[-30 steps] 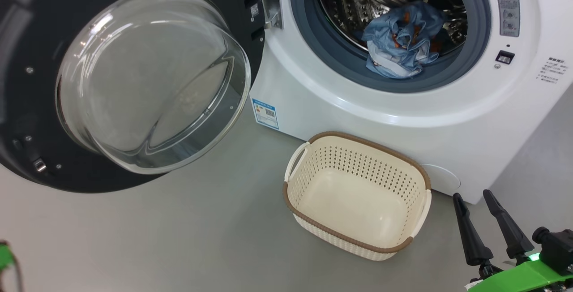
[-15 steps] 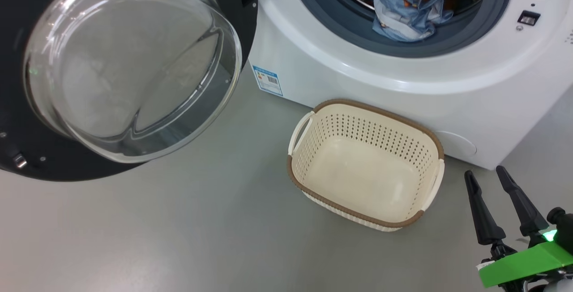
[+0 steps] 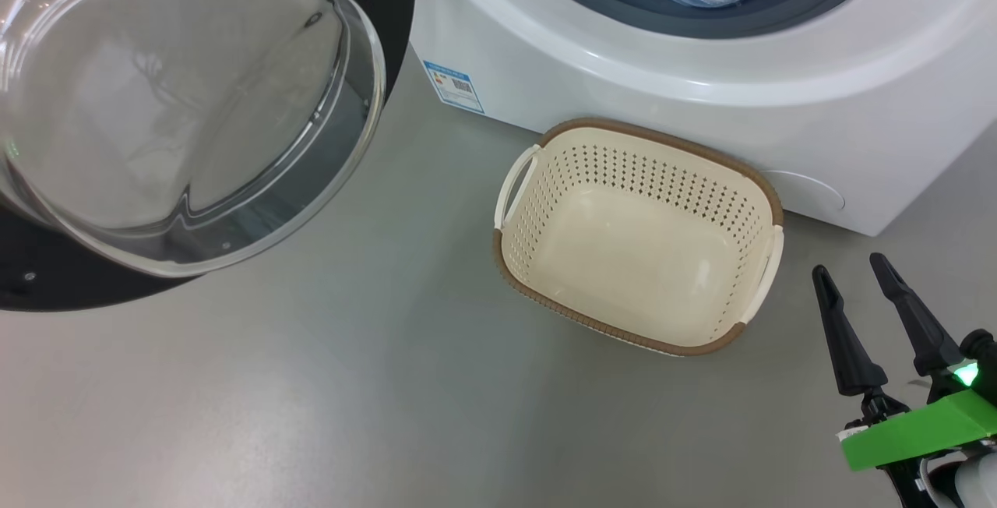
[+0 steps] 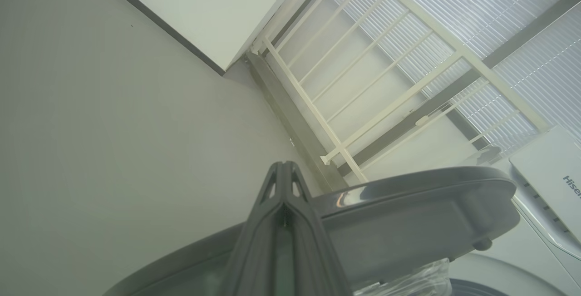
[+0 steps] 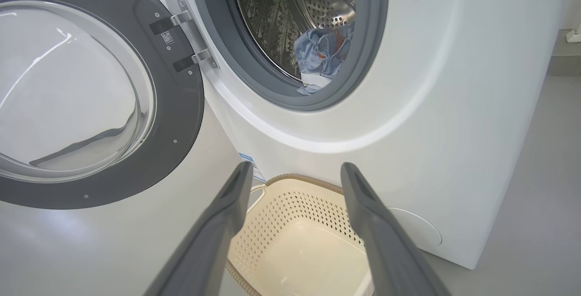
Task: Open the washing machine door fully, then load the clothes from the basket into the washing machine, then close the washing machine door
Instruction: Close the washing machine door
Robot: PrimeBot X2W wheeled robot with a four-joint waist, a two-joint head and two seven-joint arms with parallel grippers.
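**Loading looks done; closing the door comes next**

We see the clothes point(image 5: 322, 57) bunched inside the washing machine point(image 3: 623, 79), upper centre of the right wrist view. The basket point(image 3: 639, 173) sits just in front. The washing machine door point(image 3: 179, 111) stands wide at upper left. Our left gripper point(image 4: 283, 169) is pressed together beside the door's edge, and our right gripper point(image 3: 847, 265) is spread and holds nothing. We judge the next move is to swing the door shut.

Blk tapered fingers point(image 3: 845, 336), green wrist bracket point(image 3: 919, 434) w/ LED point(image 3: 966, 374)
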